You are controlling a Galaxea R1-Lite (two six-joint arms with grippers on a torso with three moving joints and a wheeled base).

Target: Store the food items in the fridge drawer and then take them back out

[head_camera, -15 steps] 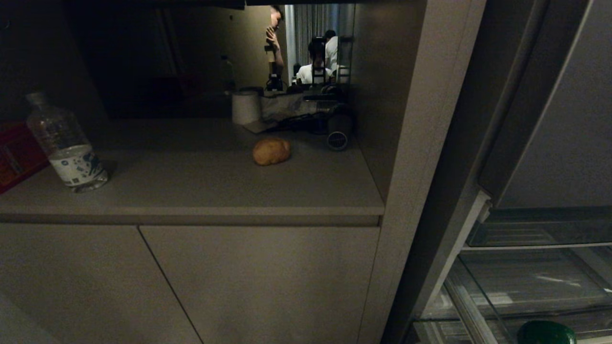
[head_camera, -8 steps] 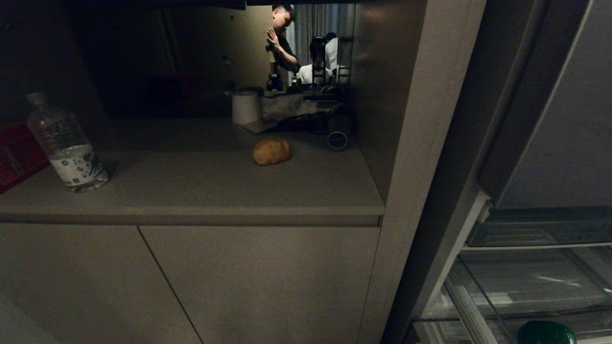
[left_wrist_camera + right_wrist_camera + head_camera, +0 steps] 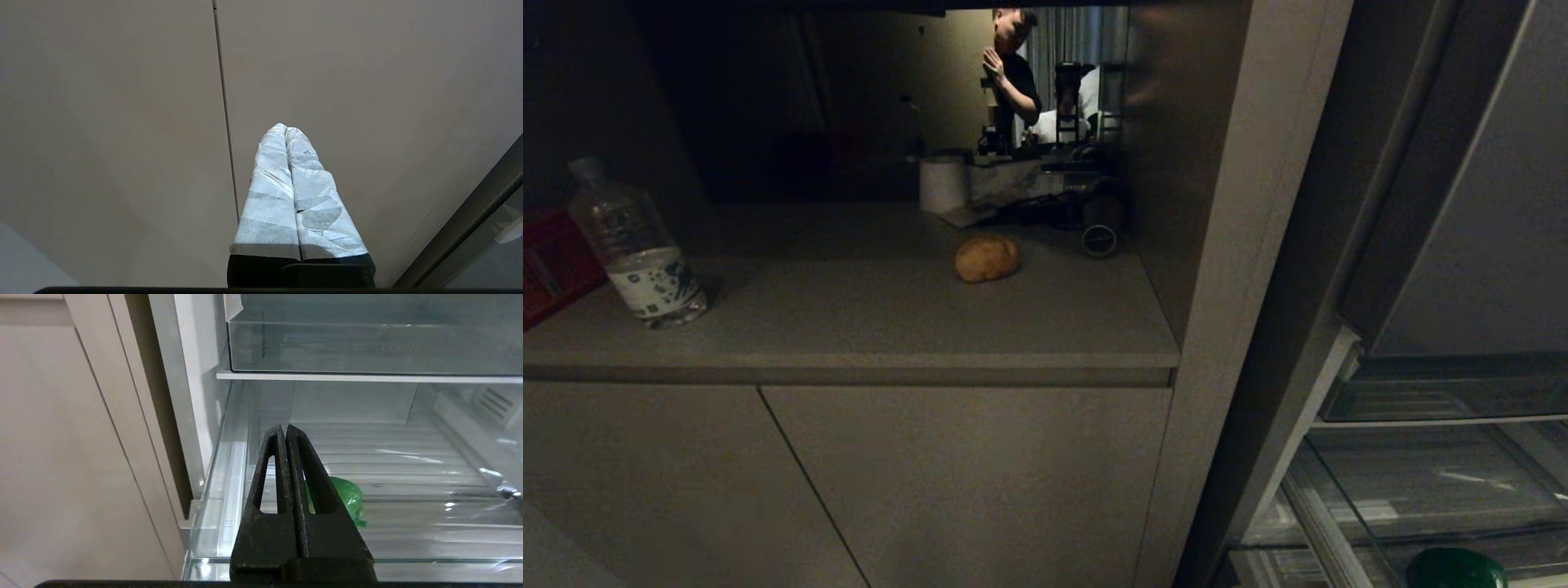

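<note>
**Potato on the desk, both grippers closed and empty**

The potato (image 3: 986,258) lies on the grey desk (image 3: 849,327), toward the back, well apart from either gripper and held by neither. Left of the potato, near the desk's front edge, stands a clear water bottle (image 3: 633,245) with a red box (image 3: 547,265) just beside it; behind the potato are a white roll (image 3: 943,184) and a dark cylinder (image 3: 1099,224). Right of the potato, past the cabinet's side wall and lower down, the fridge drawer (image 3: 408,522) stands open with a green item (image 3: 347,498) inside. The right gripper (image 3: 285,428) hangs before that drawer, fingers pressed together on nothing. The left gripper (image 3: 285,128), white-wrapped fingers together and empty, faces the cabinet doors (image 3: 122,122) below the desk
</note>
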